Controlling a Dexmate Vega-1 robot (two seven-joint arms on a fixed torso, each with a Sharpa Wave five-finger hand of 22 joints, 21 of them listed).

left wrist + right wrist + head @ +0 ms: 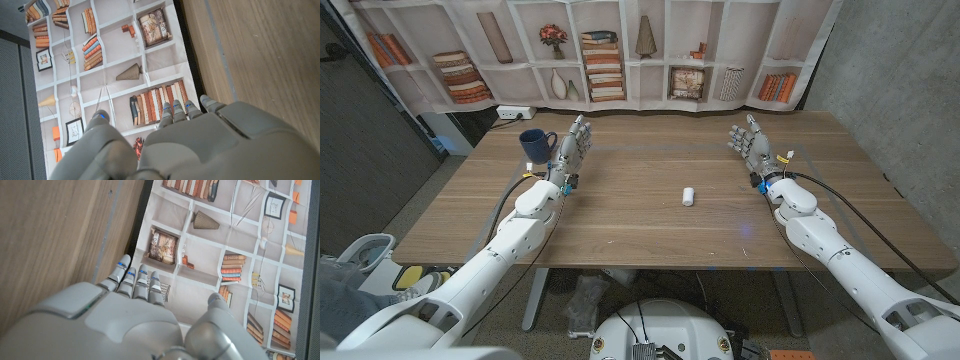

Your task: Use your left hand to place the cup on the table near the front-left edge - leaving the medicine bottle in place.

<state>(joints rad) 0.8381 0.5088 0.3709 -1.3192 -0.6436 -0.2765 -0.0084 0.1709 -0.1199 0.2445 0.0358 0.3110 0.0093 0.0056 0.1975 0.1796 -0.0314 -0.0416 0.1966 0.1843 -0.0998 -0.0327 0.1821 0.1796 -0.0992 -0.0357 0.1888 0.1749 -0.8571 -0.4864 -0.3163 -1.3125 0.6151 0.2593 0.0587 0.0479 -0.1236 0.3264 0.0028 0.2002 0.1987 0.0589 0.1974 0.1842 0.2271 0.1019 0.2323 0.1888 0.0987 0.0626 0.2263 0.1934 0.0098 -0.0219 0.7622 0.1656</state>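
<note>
Nearest the head camera, two white arms entering from the bottom corners and reaching up over a wooden desk. On the left, the left hand raised on its edge near the desk's back-left corner, fingers extended and apart, holding nothing. Just beside it, toward the desk's left edge, a dark blue cup standing upright on the desk, handle turned toward the hand; whether the fingers touch the handle cannot be told. On the right, the right hand likewise upright and spread, empty, well apart from everything else on the desk. Between the two arms, somewhat right of centre, a small white medicine bottle lying on its side on bare wood, clear of both hands. Black cables running along each forearm to the wrist. Behind the desk, a printed bookshelf backdrop with books, vases and a framed picture, seen again in both wrist views beyond the fingertips of the left hand and past the right hand, fingers straight in each. At the lower left of the head view, part of a person's leg in jeans and a pale shoe.
</note>
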